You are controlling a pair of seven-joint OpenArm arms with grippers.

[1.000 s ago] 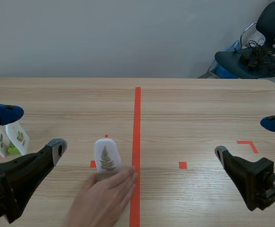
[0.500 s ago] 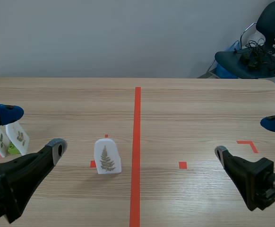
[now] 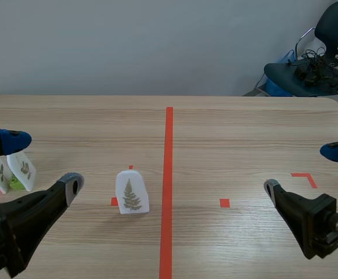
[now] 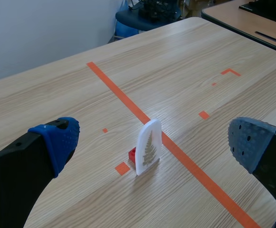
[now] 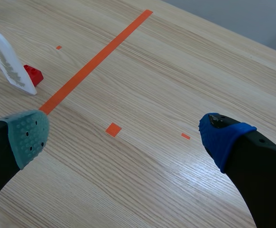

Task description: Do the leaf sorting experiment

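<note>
Both grippers stand with fingers spread wide and nothing between them, the left gripper (image 3: 42,163) and the right gripper (image 3: 304,169) raised at either side of the table (image 3: 244,128). The person's hand that was at the fern card (image 3: 132,193) a second ago has gone, leaving it upright on its red base (image 4: 132,153), just left of the tape line (image 3: 168,151). Likely it is now free for the left arm to sort beside the two leaf cards (image 3: 21,167) near its far finger
</note>
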